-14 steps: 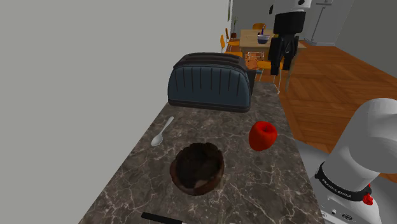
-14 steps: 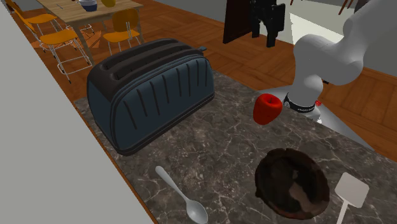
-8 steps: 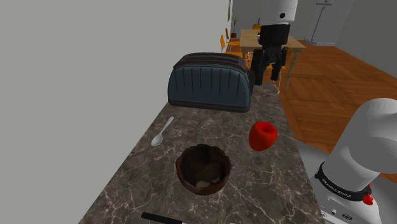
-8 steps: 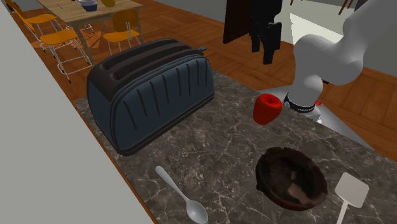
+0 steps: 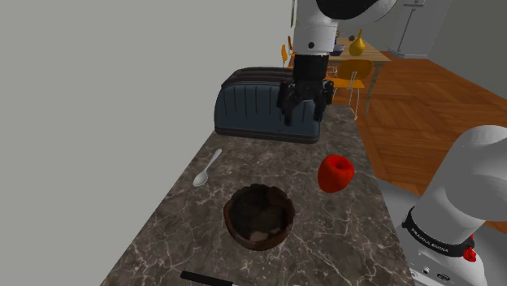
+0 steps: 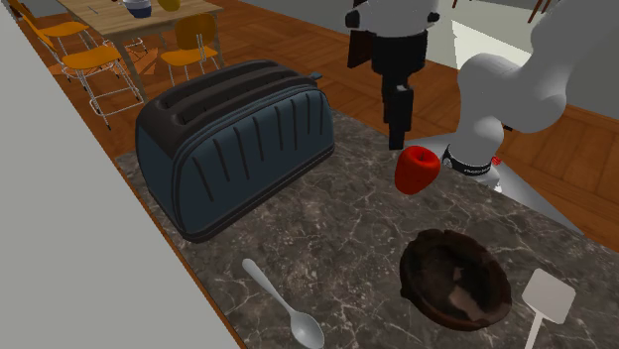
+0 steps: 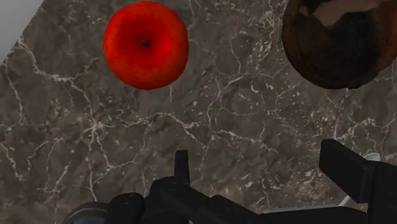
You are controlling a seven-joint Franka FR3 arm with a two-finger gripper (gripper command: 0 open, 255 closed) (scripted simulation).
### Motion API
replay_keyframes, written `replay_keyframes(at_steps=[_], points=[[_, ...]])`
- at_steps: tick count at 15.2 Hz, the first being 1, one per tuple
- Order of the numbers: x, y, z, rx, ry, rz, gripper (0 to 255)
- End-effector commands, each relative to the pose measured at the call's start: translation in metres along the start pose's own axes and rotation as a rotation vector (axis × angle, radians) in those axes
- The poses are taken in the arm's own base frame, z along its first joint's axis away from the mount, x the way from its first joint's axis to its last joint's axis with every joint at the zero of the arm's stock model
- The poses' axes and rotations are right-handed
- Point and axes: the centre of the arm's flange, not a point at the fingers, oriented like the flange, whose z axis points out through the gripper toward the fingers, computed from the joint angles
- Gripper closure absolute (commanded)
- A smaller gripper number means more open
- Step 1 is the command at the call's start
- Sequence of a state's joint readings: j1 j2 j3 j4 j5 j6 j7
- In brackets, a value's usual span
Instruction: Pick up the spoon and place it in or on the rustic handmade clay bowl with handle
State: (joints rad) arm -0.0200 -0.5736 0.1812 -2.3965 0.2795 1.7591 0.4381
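The gripper [image 5: 305, 110] hung well above the bench [image 5: 187, 236], its two black fingers [image 7: 347, 170] spread apart. The wrist view had only bare marbled bench in the gap, so it held nothing. Just behind it stood the dark toaster [image 5: 264, 110], and below it, a little to one side, sat the red apple [image 5: 335, 173].

The spoon [image 5: 208, 168] lay flat on the bench, untouched and well apart from the gripper. It was lower down and off toward the wall side, past the toaster's near corner. Its long axis ran roughly along the bench's length, with the handle end nearer the gripper and the rounded end pointing away. The dark brown clay bowl [image 5: 258, 216] stood below the gripper too, on the side away from the toaster, near the spoon but not touching it.

The coming move likely turned on that offset: the gripper would need to travel sideways toward the wall and drop a good way. The fingers seemed spread across the bench's width, and so across the handle, which would suit a pinch with little turning.
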Motion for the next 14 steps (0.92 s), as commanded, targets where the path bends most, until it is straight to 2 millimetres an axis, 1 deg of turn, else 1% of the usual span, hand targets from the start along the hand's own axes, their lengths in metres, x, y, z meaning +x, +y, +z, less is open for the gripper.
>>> replay_keyframes(at_steps=[1,7,14], points=[[0.009,-0.018,0.017,0.011,0.008,0.058,0],[0.045,-0.072,0.054,0.040,0.030,0.217,0],[0.099,-0.127,0.094,0.074,0.055,0.402,0]])
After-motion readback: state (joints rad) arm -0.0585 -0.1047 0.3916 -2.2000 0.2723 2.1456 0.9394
